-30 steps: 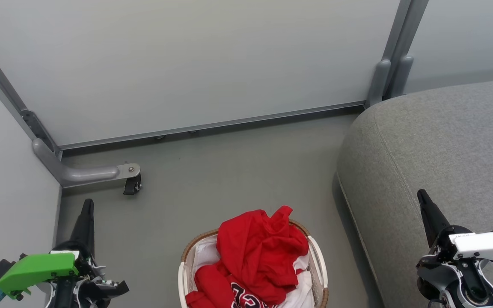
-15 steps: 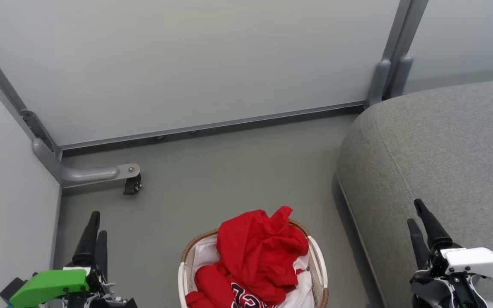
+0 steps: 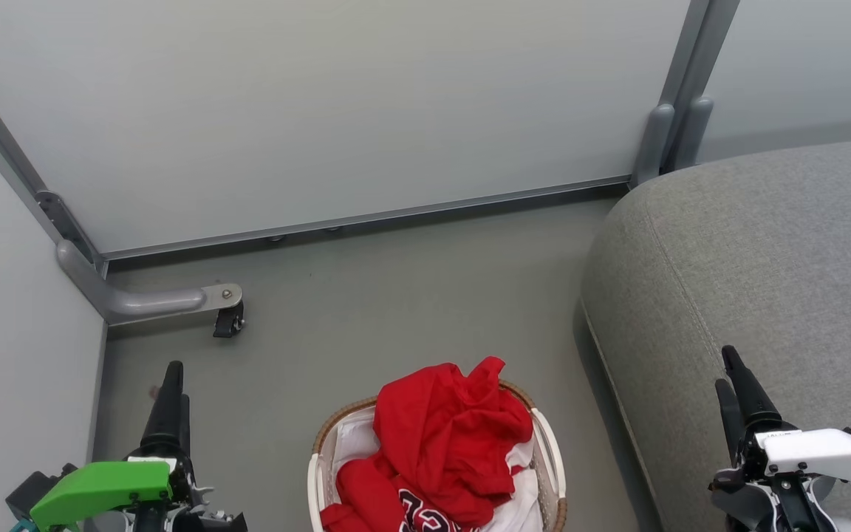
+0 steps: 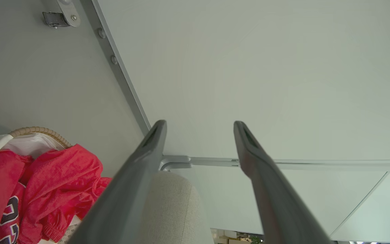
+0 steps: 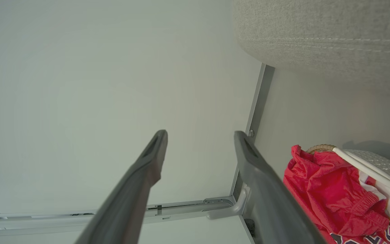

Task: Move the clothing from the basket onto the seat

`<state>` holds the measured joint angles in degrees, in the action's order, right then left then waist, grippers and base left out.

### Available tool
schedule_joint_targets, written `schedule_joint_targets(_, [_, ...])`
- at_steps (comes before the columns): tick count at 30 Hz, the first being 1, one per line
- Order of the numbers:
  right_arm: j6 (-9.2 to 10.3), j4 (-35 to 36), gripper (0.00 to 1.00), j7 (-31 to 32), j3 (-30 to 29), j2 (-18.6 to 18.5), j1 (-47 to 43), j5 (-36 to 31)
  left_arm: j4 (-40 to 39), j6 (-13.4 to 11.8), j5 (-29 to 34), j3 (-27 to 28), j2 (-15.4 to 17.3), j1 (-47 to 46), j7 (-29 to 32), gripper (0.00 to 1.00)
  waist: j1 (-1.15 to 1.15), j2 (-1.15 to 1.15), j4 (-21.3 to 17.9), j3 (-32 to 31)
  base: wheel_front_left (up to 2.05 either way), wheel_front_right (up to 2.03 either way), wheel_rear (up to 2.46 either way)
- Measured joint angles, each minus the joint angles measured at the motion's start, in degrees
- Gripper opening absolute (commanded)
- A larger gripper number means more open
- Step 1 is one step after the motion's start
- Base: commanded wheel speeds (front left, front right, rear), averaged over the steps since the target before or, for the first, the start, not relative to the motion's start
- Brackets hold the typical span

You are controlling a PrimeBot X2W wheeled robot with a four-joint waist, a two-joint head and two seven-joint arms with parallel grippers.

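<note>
The pale partition wall (image 3: pixel 322 111) is the biggest thing before me, standing across the far side, with the grey floor (image 3: pixel 396 295) below it. On my right the seat (image 3: pixel 765 244) rises from the floor, a broad grey fabric cushion with a rounded corner and a stitched seam; nothing lies on it.

The basket (image 3: pixel 337 425) stands on the floor low in the middle of my head view, just left of the seat and apart from it. Its tan woven rim and white handles frame a white liner. All of the clothing (image 3: pixel 448 428) is in the basket: the plain red garment (image 3: pixel 462 414) is heaped on top and bulges above the rim, and the jersey (image 3: pixel 425 513) lies under it at the near side, part of its black-and-white lettering showing.

My left pincer (image 3: pixel 178 384) hangs over the floor to the left of the basket, well apart from it. In its wrist view, its 2 fingers (image 4: pixel 147 149) stand spread, with nothing between them. My right pincer (image 3: pixel 725 366) hangs over the front of the seat, its 2 fingers (image 5: pixel 249 152) likewise spread and empty.

A small black caster (image 3: pixel 228 321) sits at the wall's left foot.
</note>
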<state>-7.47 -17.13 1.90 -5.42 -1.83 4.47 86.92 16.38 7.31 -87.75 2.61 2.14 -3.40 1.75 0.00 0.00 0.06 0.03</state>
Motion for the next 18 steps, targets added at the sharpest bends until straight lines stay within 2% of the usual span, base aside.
schedule_joint_targets(7, [0.00, 1.27, 1.00, -1.70, -0.73, -0.05, -0.04, -6.48, -1.24, 0.00, 6.70, -0.48, 0.03, 0.08, -1.68, 1.00, 0.00, 0.00, 0.04, -0.13, 0.00, 0.00, 0.00])
schedule_joint_targets(18, [0.00, 3.02, 1.00, -4.03, -1.04, -0.20, -0.41, -20.82, -3.19, -0.58, 19.87, -1.54, 0.08, 0.09, -4.00, 1.00, 0.00, 0.00, 0.20, -0.42, 0.00, 0.00, 0.00])
